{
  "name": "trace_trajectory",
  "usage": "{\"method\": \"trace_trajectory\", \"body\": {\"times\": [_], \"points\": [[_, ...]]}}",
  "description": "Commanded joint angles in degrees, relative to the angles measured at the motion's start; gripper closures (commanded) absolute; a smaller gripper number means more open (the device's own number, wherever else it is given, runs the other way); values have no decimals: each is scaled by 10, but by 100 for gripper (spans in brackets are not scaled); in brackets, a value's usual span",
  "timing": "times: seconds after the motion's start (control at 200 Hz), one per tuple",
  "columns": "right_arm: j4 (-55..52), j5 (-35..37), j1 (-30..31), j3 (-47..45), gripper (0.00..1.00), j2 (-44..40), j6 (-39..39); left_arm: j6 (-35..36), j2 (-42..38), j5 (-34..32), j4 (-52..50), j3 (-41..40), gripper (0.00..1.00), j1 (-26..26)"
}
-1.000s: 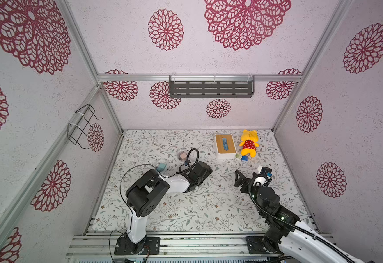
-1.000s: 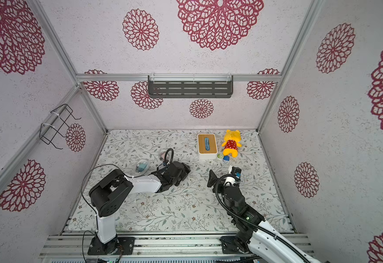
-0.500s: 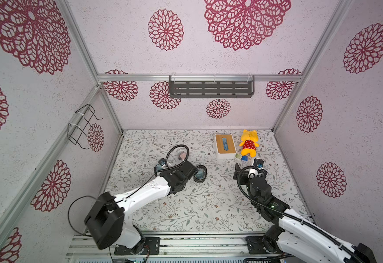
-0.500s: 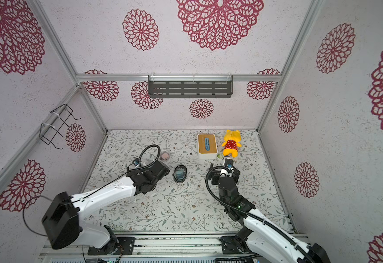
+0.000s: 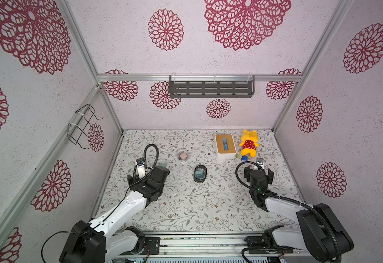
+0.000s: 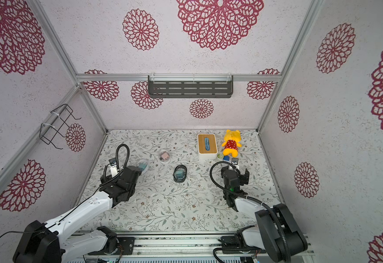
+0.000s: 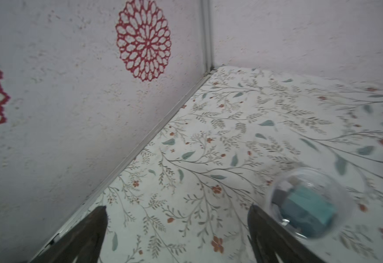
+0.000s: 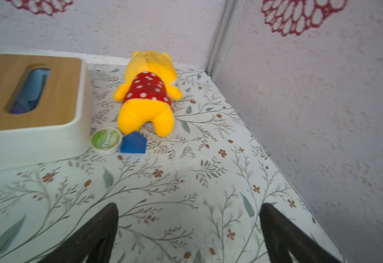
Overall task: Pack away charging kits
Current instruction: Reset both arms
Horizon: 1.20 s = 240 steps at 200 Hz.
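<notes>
Three clear cases lie on the floral table. One holds a pink charger [image 5: 182, 156] [image 6: 164, 156]. Another, dark-rimmed, holds a teal charger [image 5: 200, 174] [image 6: 180, 173] at mid-table. The third teal-charger case [image 5: 162, 163] [image 6: 142, 165] [image 7: 309, 205] sits just outside one finger of my left gripper [image 5: 162, 169] [image 7: 177, 211], which is open over bare table near the left wall. My right gripper [image 5: 258, 171] [image 6: 235, 172] [image 8: 188, 211] is open and empty, low over the table on the right. No loose cable shows.
A white box with a wooden top [image 5: 225, 145] [image 8: 33, 95] and a yellow plush [image 5: 248, 143] [image 8: 147, 95] stand at the back right. A small green tub [image 8: 106, 138] and a blue block [image 8: 133, 143] lie before them. The right wall is close to my right gripper.
My left arm has swung from mid-table toward the left wall, uncovering the dark-rimmed case. My right gripper has moved a little back and right. Both stayed open.
</notes>
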Motion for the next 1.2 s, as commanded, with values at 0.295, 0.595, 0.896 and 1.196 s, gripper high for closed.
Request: {"method": "trace_trajectory", "body": {"times": [0.295, 0.595, 0.896, 1.196], "points": [[203, -6, -61, -22, 1, 57, -23, 267, 182, 212, 786, -186, 2, 186], [187, -143, -121, 20, 1, 120, -11, 226, 244, 377, 659, -97, 2, 267], [386, -176, -140, -99, 1, 123, 15, 225, 244, 381, 668, -104, 2, 267], [308, -188, -130, -40, 1, 138, -16, 226, 242, 383, 671, -106, 2, 267]]}}
